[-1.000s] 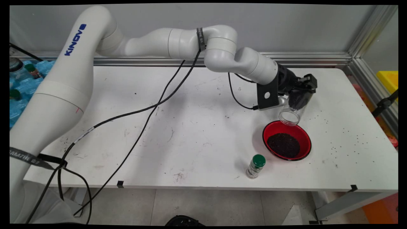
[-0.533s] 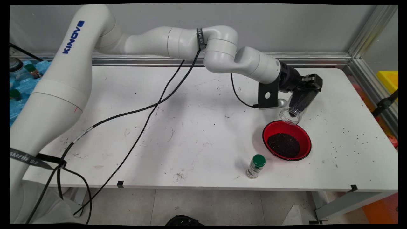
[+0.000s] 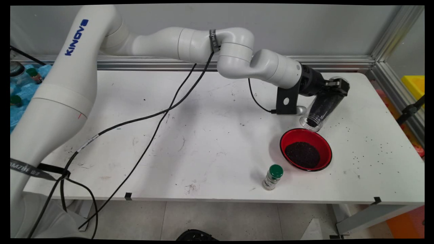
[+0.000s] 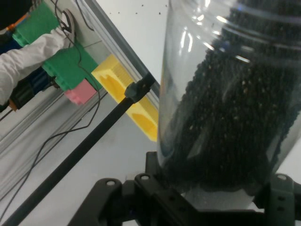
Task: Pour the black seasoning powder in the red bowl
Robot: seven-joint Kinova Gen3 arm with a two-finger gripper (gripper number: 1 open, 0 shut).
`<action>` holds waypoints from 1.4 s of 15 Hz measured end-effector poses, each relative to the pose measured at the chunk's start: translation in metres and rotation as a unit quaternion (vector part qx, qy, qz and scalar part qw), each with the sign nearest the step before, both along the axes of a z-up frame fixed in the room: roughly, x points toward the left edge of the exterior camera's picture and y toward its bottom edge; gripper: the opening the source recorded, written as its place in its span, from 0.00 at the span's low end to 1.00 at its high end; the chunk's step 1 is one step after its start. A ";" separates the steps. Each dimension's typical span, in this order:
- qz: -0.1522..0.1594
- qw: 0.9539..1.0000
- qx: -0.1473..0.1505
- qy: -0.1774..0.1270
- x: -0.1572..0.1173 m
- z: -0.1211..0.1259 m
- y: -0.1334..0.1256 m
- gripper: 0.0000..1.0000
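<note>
Gripping a tilted clear jar of dark grains, gripper above red bowl

The gripper now sits further right and a little higher than a second ago, nearer the table's far right corner. The clear jar clamped in it lies flatter than before, its open mouth pointing down-left above the far rim of the red bowl. The dark grains inside the jar now reach down close to its mouth.
</note>
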State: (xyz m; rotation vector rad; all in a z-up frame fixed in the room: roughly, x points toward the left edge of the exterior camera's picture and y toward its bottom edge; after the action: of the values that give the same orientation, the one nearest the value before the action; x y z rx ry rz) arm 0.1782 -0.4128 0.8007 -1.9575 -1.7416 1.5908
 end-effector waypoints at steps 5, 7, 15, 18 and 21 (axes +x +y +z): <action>-0.008 1.000 -0.017 -0.002 -0.001 0.002 0.002 0.00; -0.011 1.000 -0.024 -0.002 0.000 0.002 0.003 0.00; -0.016 0.999 -0.047 0.002 0.000 0.003 0.008 0.00; -0.017 0.998 -0.054 0.004 -0.001 0.002 0.009 0.00; -0.018 0.998 -0.063 0.006 -0.003 0.000 0.011 0.00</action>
State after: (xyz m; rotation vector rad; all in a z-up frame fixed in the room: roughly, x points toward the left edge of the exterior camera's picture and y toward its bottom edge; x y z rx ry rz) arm 0.1748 -0.4019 0.8011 -2.0170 -1.6296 1.7359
